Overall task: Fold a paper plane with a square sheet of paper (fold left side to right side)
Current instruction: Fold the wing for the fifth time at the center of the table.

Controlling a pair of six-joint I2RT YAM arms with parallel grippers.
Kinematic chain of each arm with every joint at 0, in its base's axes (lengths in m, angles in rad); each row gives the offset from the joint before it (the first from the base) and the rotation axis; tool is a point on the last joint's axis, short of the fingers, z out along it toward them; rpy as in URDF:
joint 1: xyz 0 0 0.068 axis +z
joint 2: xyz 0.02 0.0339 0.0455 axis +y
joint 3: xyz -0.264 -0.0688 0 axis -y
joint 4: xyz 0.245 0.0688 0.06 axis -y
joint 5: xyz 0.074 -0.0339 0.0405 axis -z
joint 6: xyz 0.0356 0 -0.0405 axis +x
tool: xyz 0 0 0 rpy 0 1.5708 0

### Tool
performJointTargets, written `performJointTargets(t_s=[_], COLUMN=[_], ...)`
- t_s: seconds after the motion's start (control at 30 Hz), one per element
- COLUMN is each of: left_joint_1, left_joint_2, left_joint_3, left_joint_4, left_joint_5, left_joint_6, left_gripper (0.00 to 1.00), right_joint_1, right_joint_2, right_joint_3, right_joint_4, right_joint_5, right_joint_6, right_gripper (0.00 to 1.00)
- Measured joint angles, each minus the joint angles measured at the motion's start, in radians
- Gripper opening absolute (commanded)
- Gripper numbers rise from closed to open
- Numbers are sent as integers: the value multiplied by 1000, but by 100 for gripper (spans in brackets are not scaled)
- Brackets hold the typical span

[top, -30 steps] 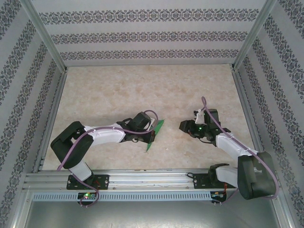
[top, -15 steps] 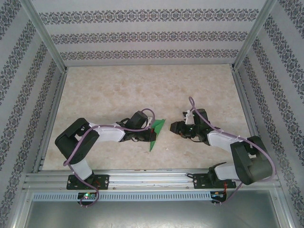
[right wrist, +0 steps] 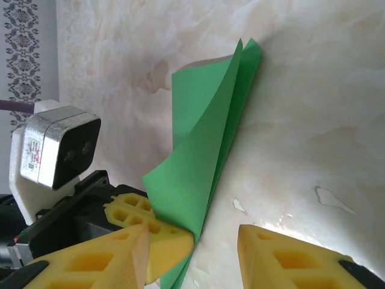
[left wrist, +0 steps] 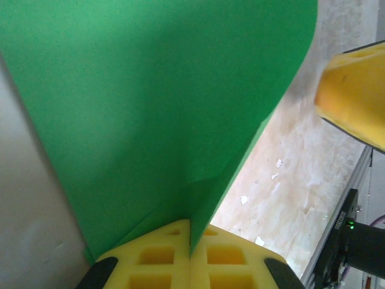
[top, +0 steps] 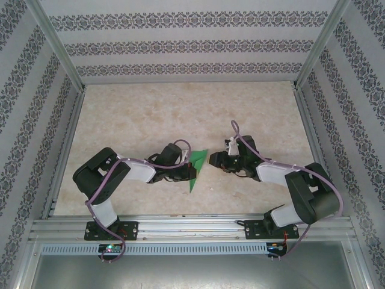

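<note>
We see the square sheet of paper [top: 197, 168] near the middle of the table [top: 180, 114], between the two grippers and a little toward the near edge. It is thin, matte and bright green, without any print. It is bent over on itself into two layers, and from the right wrist view [right wrist: 204, 150] these layers gape apart at the far end, where two pointed corners stand just beside each other. The left gripper [top: 189, 174] is closed on the paper: in the left wrist view its yellow fingers [left wrist: 156, 262], made of a soft-looking material with square hollow cells, press together with the green layers pinched in the seam between them [left wrist: 191, 241]. Above the grip the paper [left wrist: 150, 108] rises as a smooth curved surface with one short crease near the fingers. The right gripper [top: 212, 161] stands just beside the sheet, and its jaws are moderately apart [right wrist: 192, 238] and hold nothing. Whether one of its fingers touches the paper we cannot tell. The table has a pale beige, marble-like pattern with a slight shine.
</note>
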Motion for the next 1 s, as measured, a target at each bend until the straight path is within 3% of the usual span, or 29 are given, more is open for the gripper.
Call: performJointTargets(t_s=[1.0], left_joint_1=[29], left_joint_2=[-41], left_joint_3=[-102], left_joint_4=[199], left_joint_5=[7], left_joint_6=[-100], left_gripper=[0], right_joint_1=[129], right_joint_2=[166], right_joint_3=[135], right_joint_4=[34], right_joint_5=[112], right_joint_6=[52], right_gripper=[40])
